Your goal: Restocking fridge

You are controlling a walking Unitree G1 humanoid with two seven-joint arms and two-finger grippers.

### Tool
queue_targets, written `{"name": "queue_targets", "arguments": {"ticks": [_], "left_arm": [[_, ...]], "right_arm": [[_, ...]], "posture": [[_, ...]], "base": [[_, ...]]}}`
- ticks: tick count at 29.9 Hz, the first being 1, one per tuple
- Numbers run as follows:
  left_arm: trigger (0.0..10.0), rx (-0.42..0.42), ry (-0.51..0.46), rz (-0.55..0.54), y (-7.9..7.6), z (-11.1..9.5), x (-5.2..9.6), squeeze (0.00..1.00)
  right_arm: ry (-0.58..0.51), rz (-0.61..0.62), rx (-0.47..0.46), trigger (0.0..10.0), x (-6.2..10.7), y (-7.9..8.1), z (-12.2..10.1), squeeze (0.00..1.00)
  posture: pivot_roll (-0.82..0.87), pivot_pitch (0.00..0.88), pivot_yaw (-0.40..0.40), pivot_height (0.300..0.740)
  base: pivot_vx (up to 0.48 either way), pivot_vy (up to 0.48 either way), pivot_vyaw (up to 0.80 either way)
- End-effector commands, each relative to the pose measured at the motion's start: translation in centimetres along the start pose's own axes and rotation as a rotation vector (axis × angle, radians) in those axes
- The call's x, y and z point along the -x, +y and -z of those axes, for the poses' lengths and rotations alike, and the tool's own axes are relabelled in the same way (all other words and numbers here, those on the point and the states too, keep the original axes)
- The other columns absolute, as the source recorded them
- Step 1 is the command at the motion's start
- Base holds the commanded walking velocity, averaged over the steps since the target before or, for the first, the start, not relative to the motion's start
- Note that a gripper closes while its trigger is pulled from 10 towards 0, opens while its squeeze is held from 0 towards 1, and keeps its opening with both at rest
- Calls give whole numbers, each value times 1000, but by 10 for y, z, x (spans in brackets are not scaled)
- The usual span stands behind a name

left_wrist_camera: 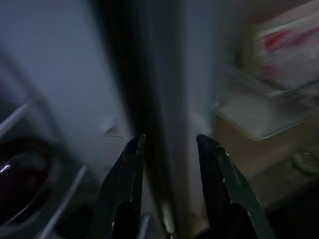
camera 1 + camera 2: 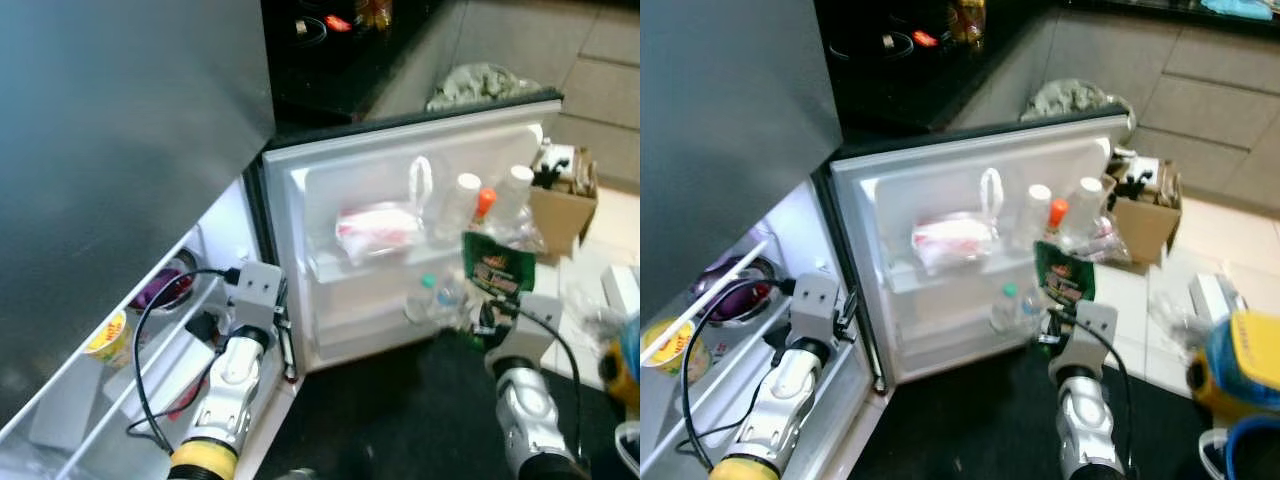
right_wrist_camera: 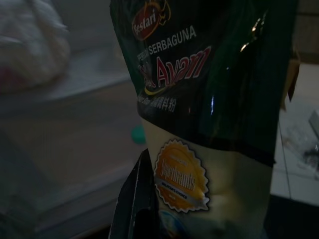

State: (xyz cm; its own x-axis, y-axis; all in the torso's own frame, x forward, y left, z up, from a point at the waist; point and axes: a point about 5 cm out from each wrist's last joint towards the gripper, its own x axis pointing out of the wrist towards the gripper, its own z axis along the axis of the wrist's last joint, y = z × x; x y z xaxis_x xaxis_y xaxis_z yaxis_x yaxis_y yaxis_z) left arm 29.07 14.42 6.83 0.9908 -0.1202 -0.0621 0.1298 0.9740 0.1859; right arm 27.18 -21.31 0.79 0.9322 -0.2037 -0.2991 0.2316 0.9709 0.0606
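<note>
The small white fridge door (image 2: 400, 160) stands open, with a white and red bag (image 2: 378, 230) and white bottles (image 2: 462, 200) on its upper shelf. My right gripper (image 2: 490, 318) is shut on a dark green packet (image 2: 498, 270) with red lettering (image 3: 199, 74), held upright just in front of the door's lower shelf (image 2: 440, 300). My left gripper (image 2: 287, 345) is open, its fingers (image 1: 124, 169) either side of the door's hinge edge (image 1: 164, 124) at the fridge body.
Inside the fridge on the left are a dark bowl (image 2: 165, 290), a yellow cup (image 2: 108, 338) and wire shelves. A cardboard box (image 2: 565, 205) and loose packets lie on the tiled floor at right, with a yellow and blue thing (image 2: 1240, 370) nearby. A black mat lies underfoot.
</note>
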Motion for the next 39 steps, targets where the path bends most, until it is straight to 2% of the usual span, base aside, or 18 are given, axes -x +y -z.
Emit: {"name": "queue_targets", "arguments": {"ticks": [1,39], "left_arm": [[10000,-14,24,-5,2,6,3,0],[10000,-14,46,4,1,8,1,0]], "right_arm": [[-24,-16,10,10000,-1,4,-4,0],[-11,3,28,10000,-2,-3,-3,0]], "posture": [[-27,24,-70,740],[-30,16,-64,740]], "base": [[0,0,800],[0,0,800]]}}
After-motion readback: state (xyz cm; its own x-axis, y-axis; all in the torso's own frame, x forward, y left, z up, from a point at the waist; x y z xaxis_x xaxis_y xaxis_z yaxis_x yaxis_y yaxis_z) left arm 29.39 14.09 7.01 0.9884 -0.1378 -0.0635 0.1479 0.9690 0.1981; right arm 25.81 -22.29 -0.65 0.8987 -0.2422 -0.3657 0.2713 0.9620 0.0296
